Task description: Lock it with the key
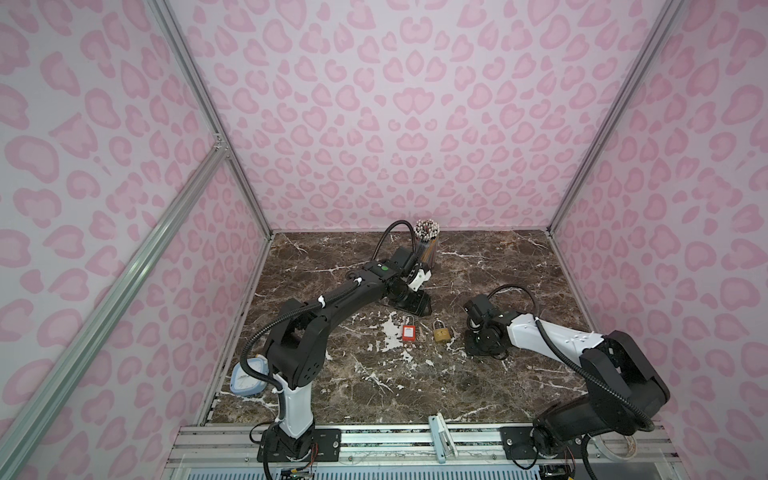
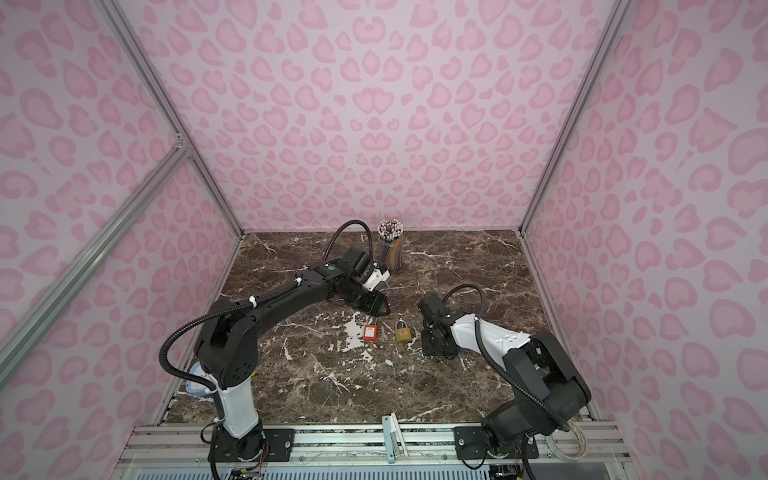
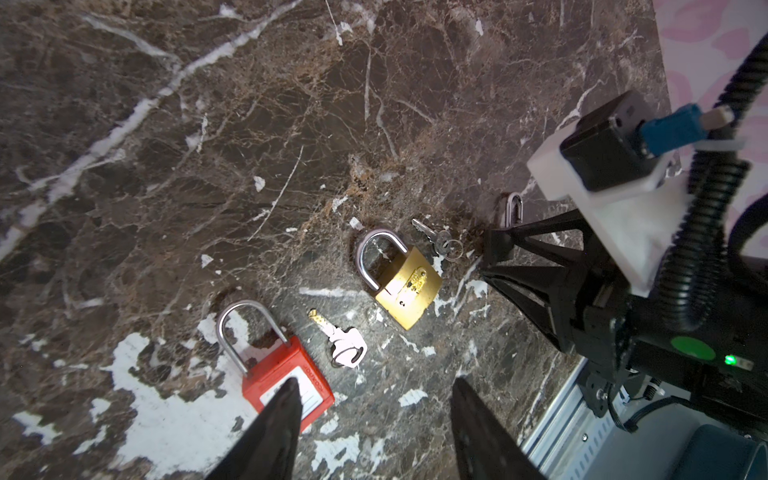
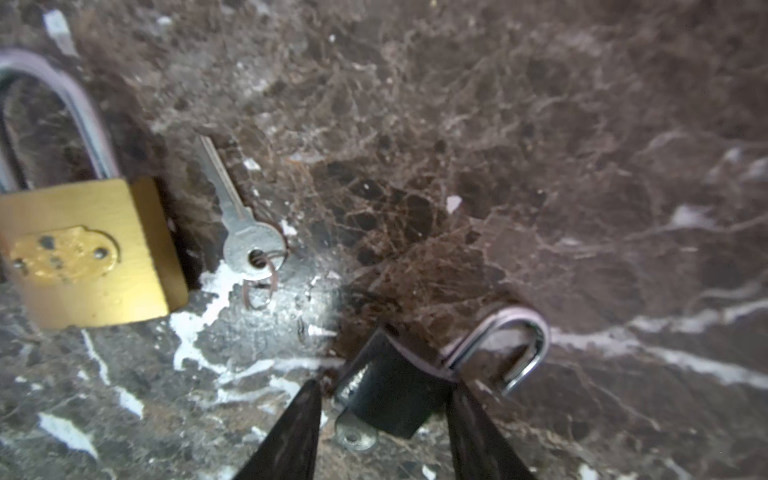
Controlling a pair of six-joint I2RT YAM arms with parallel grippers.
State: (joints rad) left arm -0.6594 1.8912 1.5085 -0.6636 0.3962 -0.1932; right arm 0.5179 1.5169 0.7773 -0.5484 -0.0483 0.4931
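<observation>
You see a pencil cup [image 1: 427, 245] upright at the table's [image 1: 498, 395] back, a blue clock [image 1: 243, 380] at its front-left edge, a tape roll [image 1: 628, 445] front-right.

black-and-white arms [image 1: 353, 293], ribbed black cables [image 1: 242, 358]

- Three locks: red lock [image 3: 291, 361], brass lock [image 3: 409, 291], black lock [image 4: 386, 390].
- Three keys: plain key [image 3: 343, 347], ringed key [image 4: 245, 232], inserted key [image 4: 355, 434].
- One pencil cup [image 1: 428, 249], twelve o'clock.
- One clock [image 1: 245, 380], eight o'clock.
- One tape roll [image 2: 569, 440], five o'clock.

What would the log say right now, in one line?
left hand open, empty | right hand around black lock, grip unclear | shackle open
</observation>
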